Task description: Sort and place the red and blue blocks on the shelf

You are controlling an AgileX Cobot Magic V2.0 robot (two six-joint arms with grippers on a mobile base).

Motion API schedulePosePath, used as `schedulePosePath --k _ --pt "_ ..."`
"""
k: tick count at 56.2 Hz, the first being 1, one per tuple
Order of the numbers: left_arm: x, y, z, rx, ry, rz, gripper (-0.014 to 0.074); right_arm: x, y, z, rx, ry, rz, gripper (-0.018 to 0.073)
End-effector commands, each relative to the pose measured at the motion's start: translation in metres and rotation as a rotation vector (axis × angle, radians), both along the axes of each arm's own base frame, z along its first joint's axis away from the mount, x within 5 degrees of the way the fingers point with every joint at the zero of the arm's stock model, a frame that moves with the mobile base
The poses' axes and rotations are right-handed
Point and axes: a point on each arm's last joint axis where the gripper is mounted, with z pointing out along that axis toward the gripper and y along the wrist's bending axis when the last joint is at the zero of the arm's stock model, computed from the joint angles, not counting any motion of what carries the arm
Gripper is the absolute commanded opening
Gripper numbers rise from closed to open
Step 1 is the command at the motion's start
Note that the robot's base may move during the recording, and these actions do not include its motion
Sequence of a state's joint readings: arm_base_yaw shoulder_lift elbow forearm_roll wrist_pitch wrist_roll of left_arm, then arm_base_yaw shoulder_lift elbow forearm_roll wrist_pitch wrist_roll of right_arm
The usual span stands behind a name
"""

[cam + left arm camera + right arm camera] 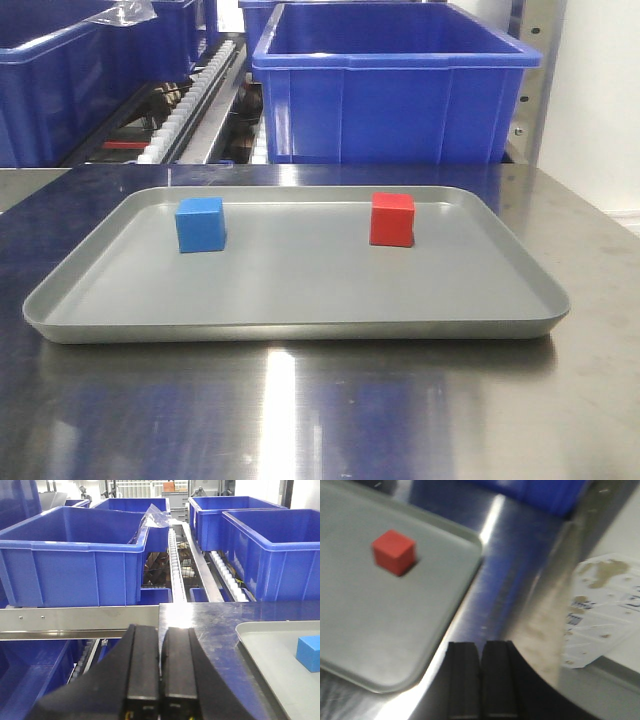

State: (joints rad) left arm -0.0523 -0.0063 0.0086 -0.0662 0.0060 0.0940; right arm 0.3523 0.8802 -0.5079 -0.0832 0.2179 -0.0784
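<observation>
Plain red block (pixel 392 219); bright blue block (pixel 200 224); dull grey tray (pixel 300 285); deep-blue bins (pixel 390 105); shiny silver tabletop (pixel 300 420).

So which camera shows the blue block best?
The front view: the whole blue block sits sharp on the grey tray, left of the red block. The left wrist view catches only part of it at the right edge. The right wrist view does not show it.
</observation>
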Motion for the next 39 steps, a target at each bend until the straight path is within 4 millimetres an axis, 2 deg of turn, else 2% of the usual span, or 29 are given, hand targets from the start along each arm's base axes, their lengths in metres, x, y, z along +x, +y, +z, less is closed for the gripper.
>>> schedulePosePath --k 1,15,23,27,35,39 --pt "-0.001 0.001 -0.001 -0.012 -0.077 0.006 0.008 0.02 0.02 0.016 0.02 -0.011 0.05 0.0057" --pt "-0.001 0.001 -0.001 -0.012 -0.077 0.006 0.008 0.072 0.061 0.013 0.109 0.344 -0.076 0.006" --pt "-0.001 0.001 -0.001 -0.012 -0.077 0.006 0.008 0.097 0.085 0.012 0.048 0.491 -0.101 0.0074" --pt "-0.001 0.001 -0.001 -0.012 -0.077 0.006 0.008 0.11 0.094 0.01 0.046 0.571 -0.147 0.0133" --pt "-0.001 0.001 -0.001 -0.012 -0.077 0.006 0.008 0.137 0.111 0.015 0.019 0.68 -0.192 0.0384" --pt "-0.001 0.001 -0.001 -0.012 -0.077 0.006 0.008 0.147 0.118 0.02 0.0 0.708 -0.197 0.0467"
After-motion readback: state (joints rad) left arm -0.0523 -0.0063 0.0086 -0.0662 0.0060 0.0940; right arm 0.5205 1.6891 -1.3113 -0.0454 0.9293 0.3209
